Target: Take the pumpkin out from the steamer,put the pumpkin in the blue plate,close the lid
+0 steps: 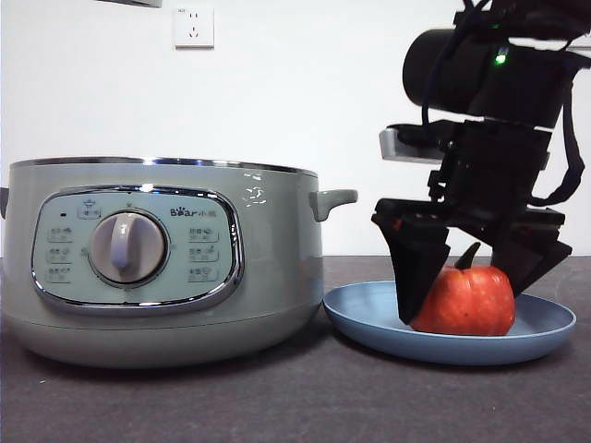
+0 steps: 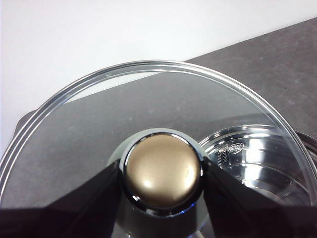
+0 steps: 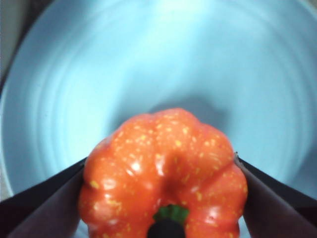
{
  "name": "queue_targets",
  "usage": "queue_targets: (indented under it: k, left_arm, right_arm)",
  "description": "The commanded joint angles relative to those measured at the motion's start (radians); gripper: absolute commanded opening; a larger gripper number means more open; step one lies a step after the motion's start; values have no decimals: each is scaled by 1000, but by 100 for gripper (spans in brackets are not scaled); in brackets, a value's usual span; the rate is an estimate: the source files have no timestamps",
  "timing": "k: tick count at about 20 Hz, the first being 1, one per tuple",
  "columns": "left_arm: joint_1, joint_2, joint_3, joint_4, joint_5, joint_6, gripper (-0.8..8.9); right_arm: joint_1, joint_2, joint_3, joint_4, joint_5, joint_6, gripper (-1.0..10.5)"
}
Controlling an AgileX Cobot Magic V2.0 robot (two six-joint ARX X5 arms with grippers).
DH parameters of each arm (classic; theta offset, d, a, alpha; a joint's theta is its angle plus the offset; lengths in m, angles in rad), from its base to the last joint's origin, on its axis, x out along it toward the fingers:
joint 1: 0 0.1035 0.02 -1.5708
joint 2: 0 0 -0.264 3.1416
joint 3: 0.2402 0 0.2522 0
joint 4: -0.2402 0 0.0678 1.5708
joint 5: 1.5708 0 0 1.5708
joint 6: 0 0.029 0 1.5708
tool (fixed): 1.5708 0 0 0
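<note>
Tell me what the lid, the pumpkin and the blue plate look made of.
The lid: clear glass by the look, the table shows through it; chrome rim, glossy gold-toned knob cap. The pumpkin: likely moulded plastic or foam, orange with yellow flecks and a slight sheen. The blue plate: matte, opaque, probably plastic or ceramic.

A white plastic wall socket (image 1: pixel 193 27) is mounted high on the plain white wall (image 1: pixel 305 101) at the far side of the scene, left of centre. Below the wall, a dark grey matte tabletop (image 1: pixel 305 401) runs from the near edge to the wall's foot.
</note>
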Motion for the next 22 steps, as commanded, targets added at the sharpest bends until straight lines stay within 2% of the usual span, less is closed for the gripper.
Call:
queue_targets:
  k: [1,2,7,10,12,22]
  left_arm:
    - [0,-10,4,50,25,8,-9]
    - [0,-10,4,49,40,8,-9]
    - [0,10,4,48,58,7,-9]
    - [0,44,4,42,185,7,-9]
    - [0,77,4,43,209,7,-9]
    - [0,276,4,137,342,-1,-9]
  right_arm:
    - [1,7,-6,5,0,-5,530]
    - [1,7,-6,5,0,-4,561]
    - [1,6,-4,3,0,-1,566]
    - [1,-9,-1,-1,0,10,566]
    - [1,-40,-1,0,0,18,566]
    - [-13,-443,-1,5,10,43,565]
